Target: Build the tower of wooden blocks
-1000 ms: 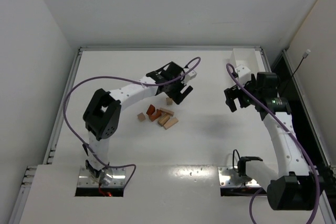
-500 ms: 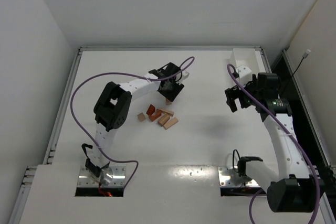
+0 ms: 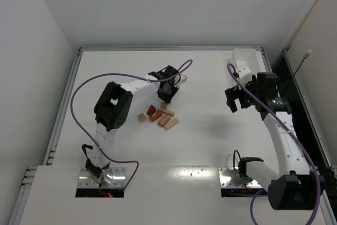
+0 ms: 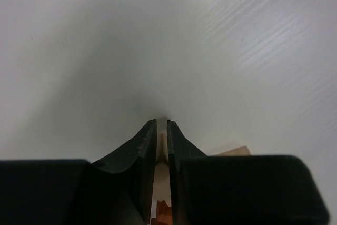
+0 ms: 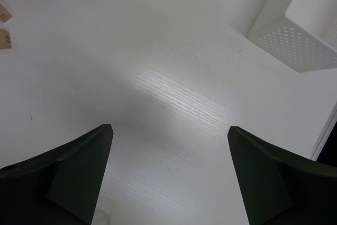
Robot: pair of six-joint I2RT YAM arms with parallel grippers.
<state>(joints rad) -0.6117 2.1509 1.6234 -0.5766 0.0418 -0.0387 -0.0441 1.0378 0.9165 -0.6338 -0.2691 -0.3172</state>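
Beside a pale block (image 4: 161, 148) just beyond the loose blocks (image 3: 158, 117), your left gripper (image 3: 168, 96) is shut, holding nothing; nothing is stacked yet. Well right of those blocks, your right gripper (image 5: 168, 175) hangs spread, empty, out of the way.

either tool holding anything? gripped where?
Left tool is shut beside a pale wood block, nothing between the fingertips. Right tool is open, holding nothing.
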